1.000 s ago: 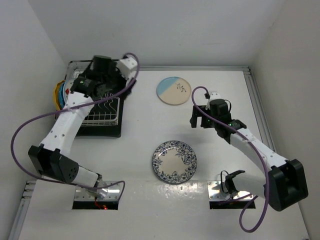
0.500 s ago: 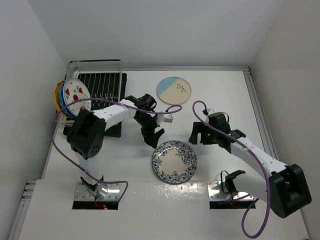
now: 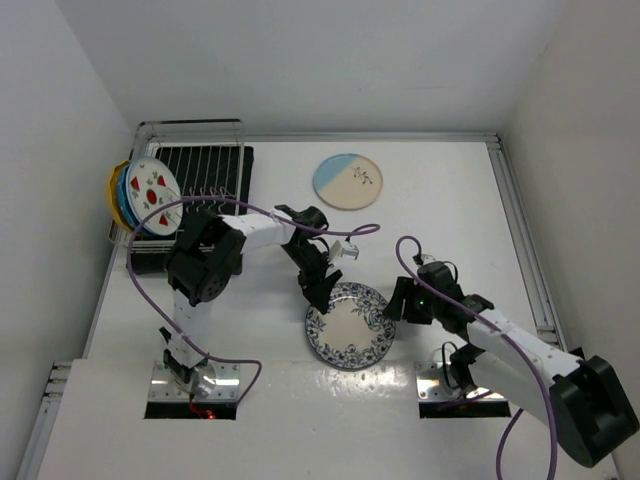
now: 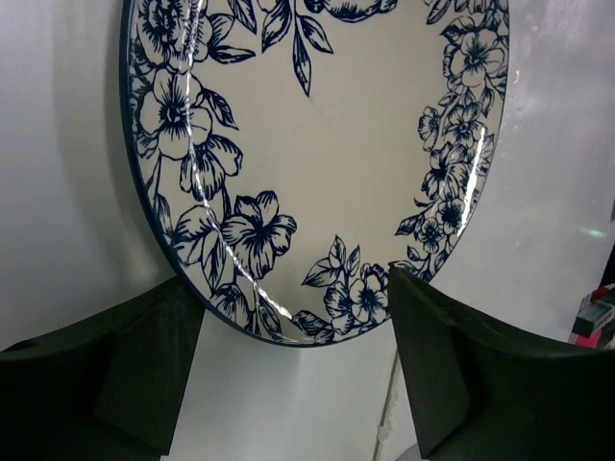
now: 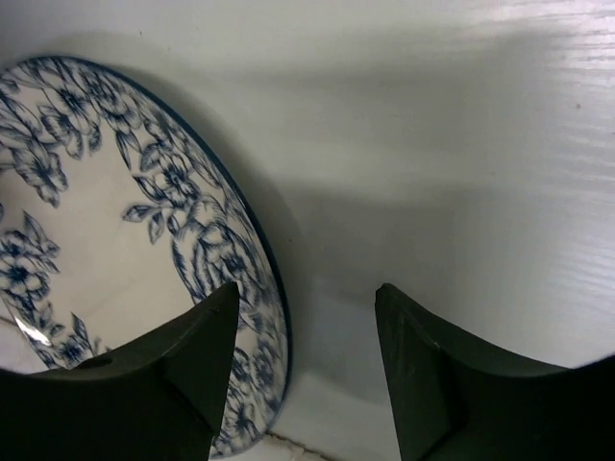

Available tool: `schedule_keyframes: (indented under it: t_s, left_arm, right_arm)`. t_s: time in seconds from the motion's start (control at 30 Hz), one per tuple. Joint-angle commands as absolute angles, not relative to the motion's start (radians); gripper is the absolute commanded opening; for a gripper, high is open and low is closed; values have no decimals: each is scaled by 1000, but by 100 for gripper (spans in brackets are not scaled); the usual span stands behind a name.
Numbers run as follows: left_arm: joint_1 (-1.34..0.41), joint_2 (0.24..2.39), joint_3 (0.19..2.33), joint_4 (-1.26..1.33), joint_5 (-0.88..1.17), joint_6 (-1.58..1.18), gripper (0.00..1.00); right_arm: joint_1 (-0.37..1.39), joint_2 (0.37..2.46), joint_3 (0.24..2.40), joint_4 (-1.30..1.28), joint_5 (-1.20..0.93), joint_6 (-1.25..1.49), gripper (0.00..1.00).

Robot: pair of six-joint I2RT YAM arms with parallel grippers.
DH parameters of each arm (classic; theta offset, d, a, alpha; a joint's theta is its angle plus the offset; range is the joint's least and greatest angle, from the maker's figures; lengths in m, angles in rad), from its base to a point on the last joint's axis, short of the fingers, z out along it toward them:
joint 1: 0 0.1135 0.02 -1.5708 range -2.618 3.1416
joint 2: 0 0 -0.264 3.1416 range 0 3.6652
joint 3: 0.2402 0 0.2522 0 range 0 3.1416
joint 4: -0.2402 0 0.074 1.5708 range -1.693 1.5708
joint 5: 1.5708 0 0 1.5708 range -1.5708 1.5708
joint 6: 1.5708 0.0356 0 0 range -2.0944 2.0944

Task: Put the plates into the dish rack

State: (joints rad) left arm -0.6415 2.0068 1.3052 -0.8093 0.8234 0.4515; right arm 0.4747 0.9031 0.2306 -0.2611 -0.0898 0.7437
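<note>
The white plate with the blue floral pattern (image 3: 349,324) lies flat on the table near the front. My left gripper (image 3: 318,290) is open at its upper-left rim, and the rim (image 4: 317,144) sits between the fingers in the left wrist view. My right gripper (image 3: 400,305) is open at the plate's right edge (image 5: 86,240), one finger (image 5: 192,365) over the rim and the other over the bare table. The blue-and-cream plate (image 3: 348,181) lies flat at the back. The strawberry plate (image 3: 153,193) stands in the dish rack (image 3: 200,170), with teal and yellow rims (image 3: 113,190) behind it.
The rack stands on a black tray at the back left, close to the left wall. A purple cable (image 3: 250,208) loops from the left arm over the rack's front. White walls enclose the table (image 3: 450,200) on three sides.
My left arm swung from the rack to the floral plate's upper-left rim, leaving the strawberry plate standing there. My right arm dropped to the plate's right edge and its jaws narrowed.
</note>
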Motion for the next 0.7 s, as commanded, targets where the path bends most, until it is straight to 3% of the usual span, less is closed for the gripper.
schedule_keyframes:
  t_s: [0.0,0.07,0.27,0.33,0.47,0.67]
  left_arm:
    - [-696,2062,1264,-767,805,457,81]
    - [-696,2085,1264,-758,805,445,74]
    - [-696,2131,1275,-758,815,436,62]
    - [-683,2131,1284,-758,815,436,61]
    - [-623,2131,1284,-767,799,436,70]
    - [-543,2118,1304,-776,773,446,72]
  right_arm:
    - [492,902,196,-186,-106,818,56]
    - [500,926,184,-135,-115,836,49]
    - [505,1006,130,67,-120,885,11]
    - [521,1020,126,89,-100,894,3]
    - [508,1046,126,144,-71,861,0]
    - [508,1032,104,330,36,775,0]
